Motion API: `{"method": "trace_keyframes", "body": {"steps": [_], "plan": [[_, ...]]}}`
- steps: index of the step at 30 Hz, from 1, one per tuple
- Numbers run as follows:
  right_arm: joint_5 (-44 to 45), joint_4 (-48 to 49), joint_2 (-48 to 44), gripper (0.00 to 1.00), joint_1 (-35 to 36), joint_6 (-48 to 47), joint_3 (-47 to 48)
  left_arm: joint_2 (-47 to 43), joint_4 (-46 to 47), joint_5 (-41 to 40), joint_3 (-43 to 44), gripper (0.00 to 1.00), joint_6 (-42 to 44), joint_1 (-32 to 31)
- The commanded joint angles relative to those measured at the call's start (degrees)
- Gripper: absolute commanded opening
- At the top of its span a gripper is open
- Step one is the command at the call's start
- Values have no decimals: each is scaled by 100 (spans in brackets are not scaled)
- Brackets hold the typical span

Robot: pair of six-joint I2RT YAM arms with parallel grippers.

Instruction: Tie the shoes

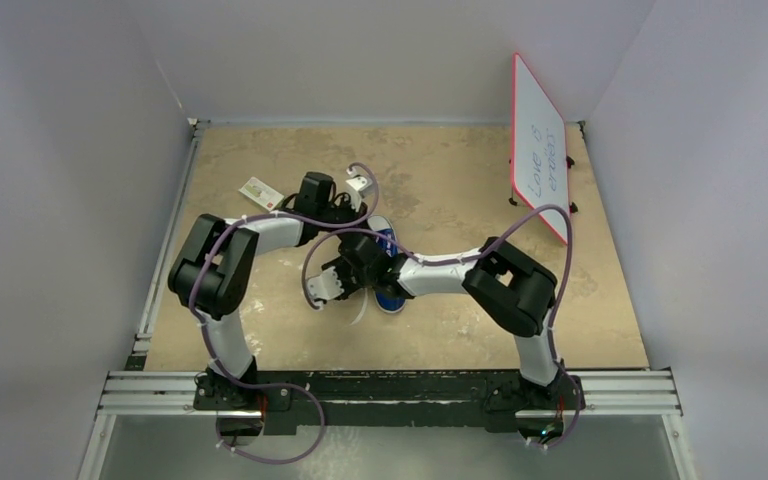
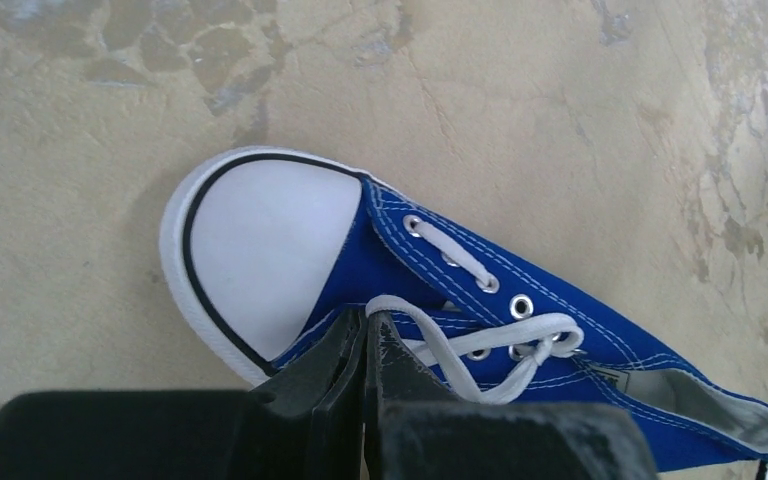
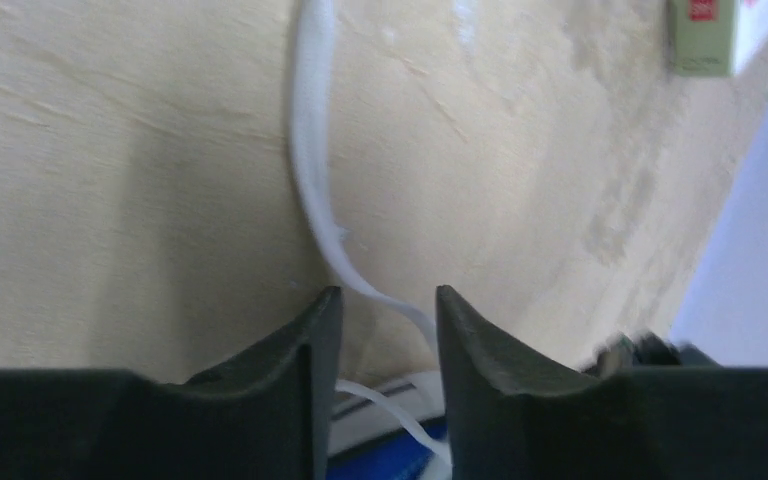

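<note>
The blue sneaker (image 2: 560, 330) with white toe cap lies on the tan table. In the top view it (image 1: 391, 297) is mostly hidden under both wrists. My left gripper (image 2: 367, 318) is shut, pinching a loop of the white lace (image 2: 520, 335) just behind the toe cap; it sits at the shoe's far end in the top view (image 1: 358, 222). My right gripper (image 3: 380, 300) is open. A loose lace strand (image 3: 310, 150) runs across the table and passes between its fingers without being clamped. It hovers left of the shoe in the top view (image 1: 326, 285).
A small white-and-red box (image 1: 260, 190) lies on the table behind the left wrist and shows in the right wrist view (image 3: 702, 35). A white board with a red edge (image 1: 540, 145) leans at the back right. Grey walls enclose the table.
</note>
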Motion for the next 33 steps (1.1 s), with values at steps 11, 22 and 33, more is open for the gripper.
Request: {"method": "trace_keyframes", "body": {"steps": [11,22,33], "plan": [[-2100,-1904,-951,0,8,129,313,-153,-283,0,94,0,85,-224],[-2377,-1004,-2801,0,-61,2289,-1352,-563,554,-49,-402,0,-601,-224],[-3309,-253,-3041,0,-1983,7225,-1487,-859,956,153,-701,0,-931,-224]]}}
